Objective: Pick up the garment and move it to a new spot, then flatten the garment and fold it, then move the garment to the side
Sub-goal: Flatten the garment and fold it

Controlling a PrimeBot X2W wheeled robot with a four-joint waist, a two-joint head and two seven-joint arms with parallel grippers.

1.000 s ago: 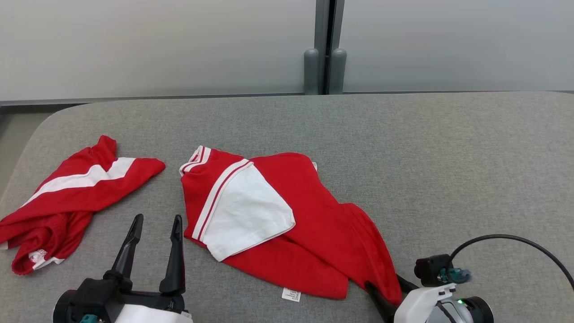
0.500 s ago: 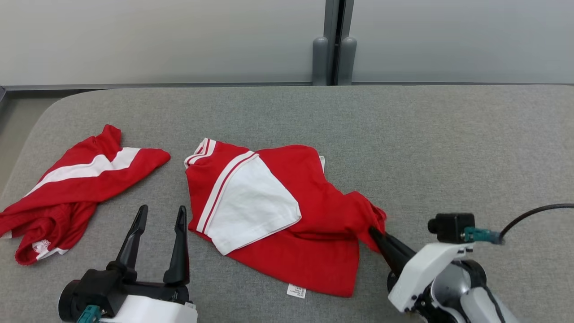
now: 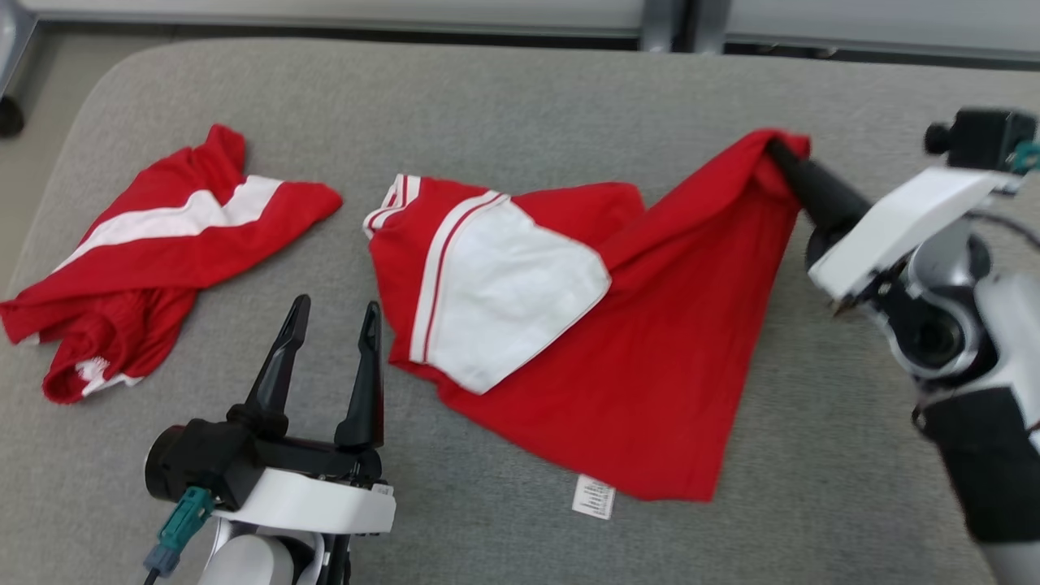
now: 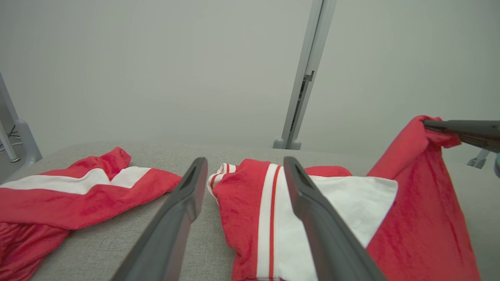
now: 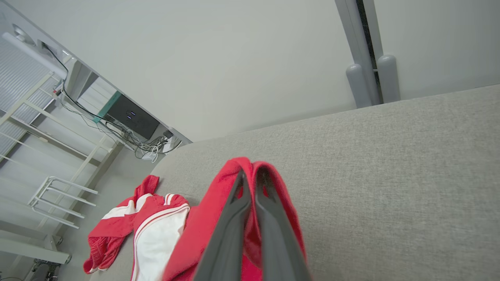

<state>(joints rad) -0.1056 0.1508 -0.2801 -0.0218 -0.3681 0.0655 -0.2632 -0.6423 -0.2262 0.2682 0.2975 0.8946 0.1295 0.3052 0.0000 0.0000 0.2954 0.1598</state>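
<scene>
Pale grey wall panels run behind the far edge, joined by a grey post. In the right wrist view, white metal racking and a tangle of cables stand beyond the left end.

The worktop is covered in grey woven fabric and has a rounded far-left corner. Its far strip and its right part, from the garment to the right edge, are bare fabric.

The red-and-white shirt lies across the middle of the worktop. Its left part is flat, with a white sleeve edged in stripes lying on top. Its right corner is lifted off the surface toward the far right, so the cloth hangs from there in a sloping sheet.

A second red garment with a white band lies crumpled near the left edge, apart from the shirt, with a lane of bare fabric between them.

The right gripper is raised over the right part of the worktop, its jaws clamped together on the shirt's lifted corner, with red cloth bunched around their tips.

The left gripper hovers over that lane toward the near edge, just beside the shirt's left side. Its jaws are wide apart, hold nothing and point at the far edge.

A small white label juts from the shirt's near hem
</scene>
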